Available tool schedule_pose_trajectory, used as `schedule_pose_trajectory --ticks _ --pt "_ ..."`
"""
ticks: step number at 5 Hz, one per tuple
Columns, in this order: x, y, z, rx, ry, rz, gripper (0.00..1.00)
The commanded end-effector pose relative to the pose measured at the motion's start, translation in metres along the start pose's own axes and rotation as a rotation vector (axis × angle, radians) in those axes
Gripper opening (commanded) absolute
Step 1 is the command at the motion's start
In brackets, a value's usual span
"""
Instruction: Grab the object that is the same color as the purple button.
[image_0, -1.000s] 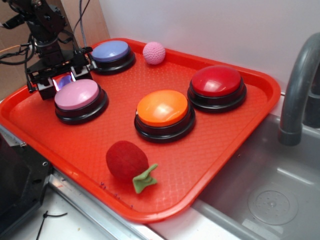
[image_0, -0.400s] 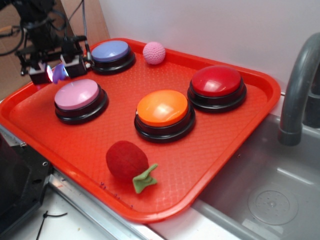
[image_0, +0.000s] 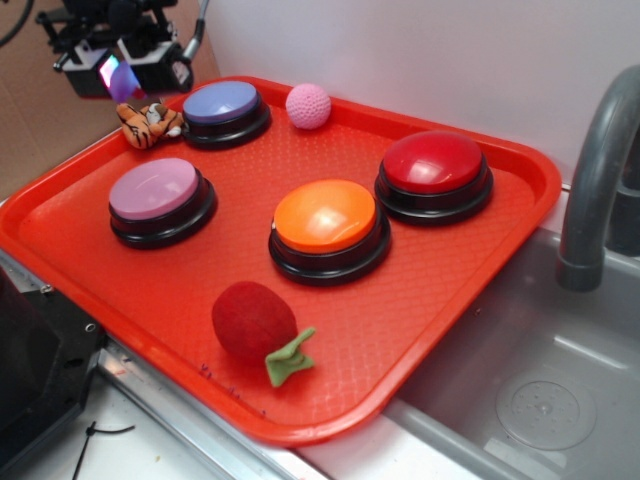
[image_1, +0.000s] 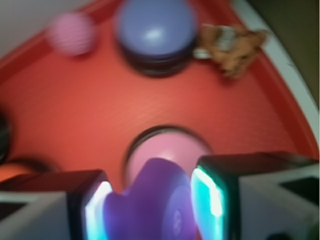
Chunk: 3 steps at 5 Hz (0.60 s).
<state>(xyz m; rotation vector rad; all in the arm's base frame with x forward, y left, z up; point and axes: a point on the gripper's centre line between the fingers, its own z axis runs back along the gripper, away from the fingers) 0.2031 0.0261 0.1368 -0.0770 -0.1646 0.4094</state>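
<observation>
Wrist view, blurred throughout. We see the gripper at the bottom edge, its two fingers closed on a glossy purple lump. Directly beyond the lump lies the pink button on the red tray. Farther up sits the purple button, with a pink ball to its left and a tiger toy to its right.

We count four push buttons: the purple button, one pink-mauve button, one orange button, one red button. One pink knitted ball. One striped tiger toy. One red felt strawberry. One glossy purple object. One red tray.
</observation>
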Motion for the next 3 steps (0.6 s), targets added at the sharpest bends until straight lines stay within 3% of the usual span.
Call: schedule_pose_trajectory --ticks 1,3 --pt "-0.0295 -0.0269 0.0305 -0.057 0.019 -0.210 0.00" --pt "-0.0263 -0.0199 0.0292 -0.007 0.073 -0.162 0.00"
